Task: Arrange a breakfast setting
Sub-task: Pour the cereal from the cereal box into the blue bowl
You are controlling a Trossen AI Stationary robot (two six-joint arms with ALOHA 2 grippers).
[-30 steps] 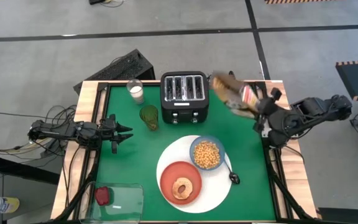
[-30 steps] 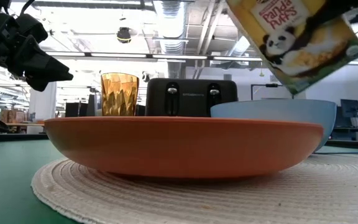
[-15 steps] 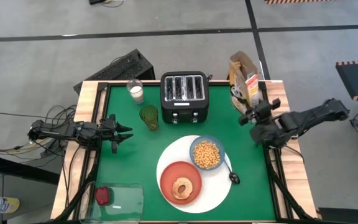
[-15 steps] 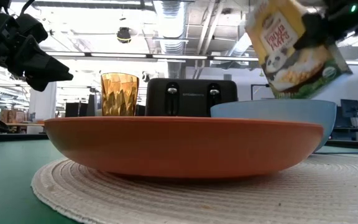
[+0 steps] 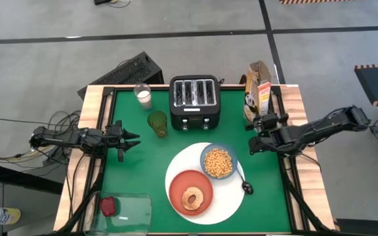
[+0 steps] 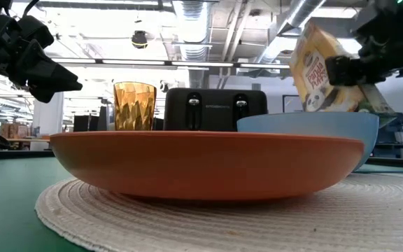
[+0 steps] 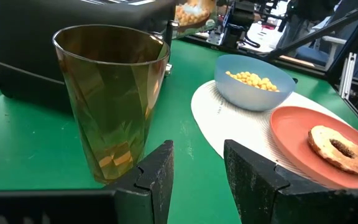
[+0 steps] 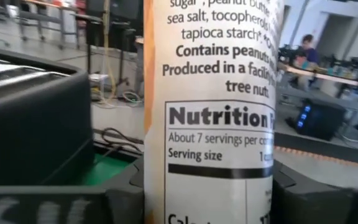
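A large white round placemat (image 5: 226, 198) carries an orange-red plate (image 5: 176, 187) with a bagel (image 5: 191, 197), a blue bowl (image 5: 205, 172) of yellow cereal (image 5: 218, 161), and a dark spoon (image 5: 245, 185). A dark red food piece (image 5: 108, 206) lies in a clear container at the near left. My right gripper (image 5: 258, 131) is shut on a cereal box (image 5: 257, 88) at the far right. My left gripper (image 5: 133, 139) is open and empty at the left, facing an amber-green glass (image 7: 114, 99). My right gripper has the cereal box between its two fingers (image 8: 126, 196), which lie on the two broad faces on either side of the narrow nutrition panel (image 8: 166, 180). The fingers come about level from the near right. The box stands nearly upright. I cannot see its bottom.
A black toaster (image 5: 194, 101) stands at the far middle, with a glass of milk (image 5: 142, 96) to its left and the amber-green glass (image 5: 157, 123) in front of it. Green table shows between the left gripper and the placemat.
My right gripper has swung the cereal box from a tilt beside the toaster to upright. It has carried the box toward the table's far right corner and lowered it. The left arm has kept still.
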